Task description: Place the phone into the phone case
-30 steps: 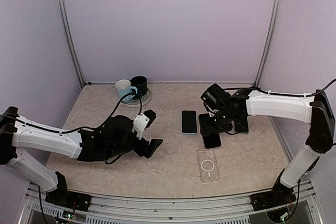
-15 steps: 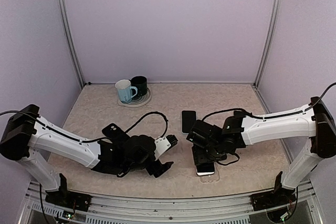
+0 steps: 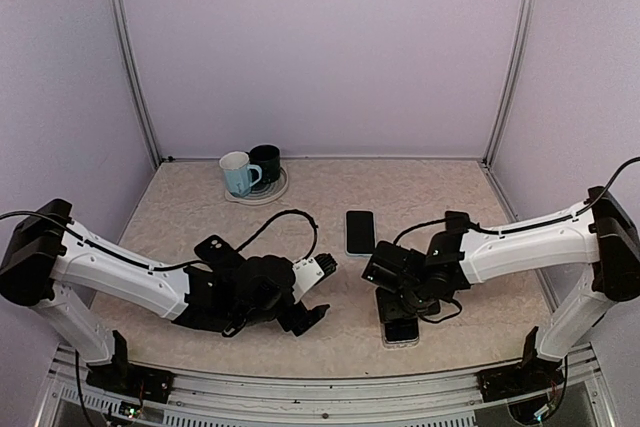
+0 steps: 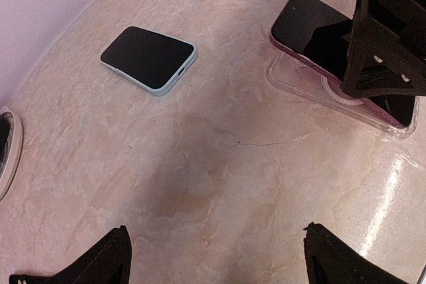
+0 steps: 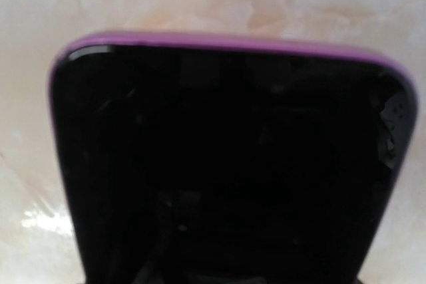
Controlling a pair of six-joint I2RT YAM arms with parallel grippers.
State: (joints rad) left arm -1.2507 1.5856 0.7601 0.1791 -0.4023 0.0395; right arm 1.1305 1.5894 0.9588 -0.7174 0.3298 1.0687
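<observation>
The phone (image 4: pixel 313 31) has a black screen and a pink-purple edge. It rests tilted on the clear phone case (image 4: pixel 286 83), its far end raised. My right gripper (image 3: pixel 404 305) is shut on the phone from above, over the case near the front edge. In the right wrist view the phone (image 5: pixel 226 157) fills the frame and the fingers are lost in the dark. My left gripper (image 3: pixel 318 292) hovers open and empty just left of the case, with its fingertips (image 4: pixel 100 257) spread wide over bare table.
A second phone in a light blue case (image 3: pixel 360 232) lies flat behind the work spot and shows again as the blue-cased phone (image 4: pixel 150 58). A pale blue mug (image 3: pixel 236 172) and a dark mug (image 3: pixel 266 161) stand on a plate at the back left. Walls enclose the table.
My right arm carried the phone from mid-table down onto the case near the front edge. My left arm swung toward front centre, then held still with its jaws wide.
</observation>
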